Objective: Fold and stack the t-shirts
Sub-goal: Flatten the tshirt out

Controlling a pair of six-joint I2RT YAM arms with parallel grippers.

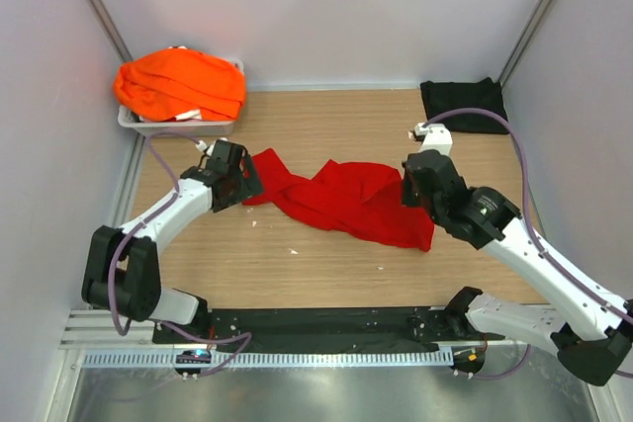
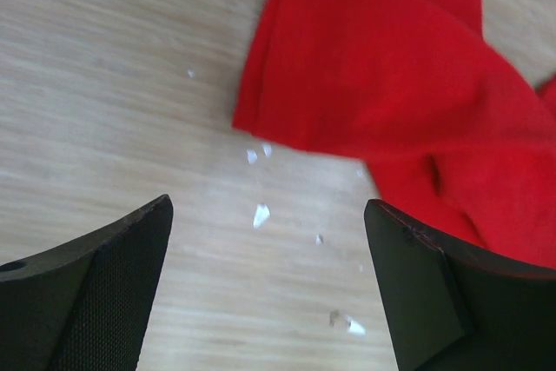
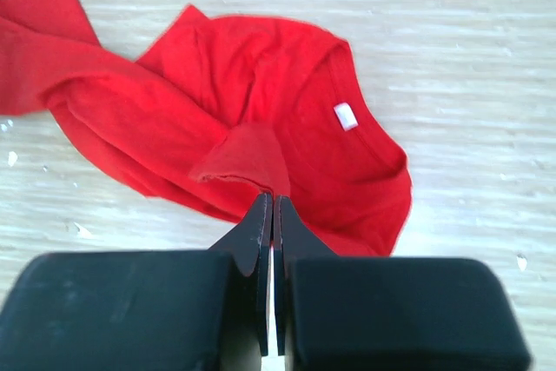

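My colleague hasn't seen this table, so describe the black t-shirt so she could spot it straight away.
On the wooden table, look to the far right corner by the back wall. The black t-shirt lies there alone. It is the only dark cloth: the red t-shirt sprawls mid-table, the orange t-shirts heap in the grey tray far left.

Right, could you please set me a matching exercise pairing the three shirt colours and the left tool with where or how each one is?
Things:
1. red t-shirt
2. orange t-shirts
3. black t-shirt
4. left tool

Place or state:
A. far right corner
B. open, holding nothing
C. heaped in the grey tray
D. crumpled in the middle, pinched by the right tool

Pairs: 1-D, 2-C, 3-A, 4-B
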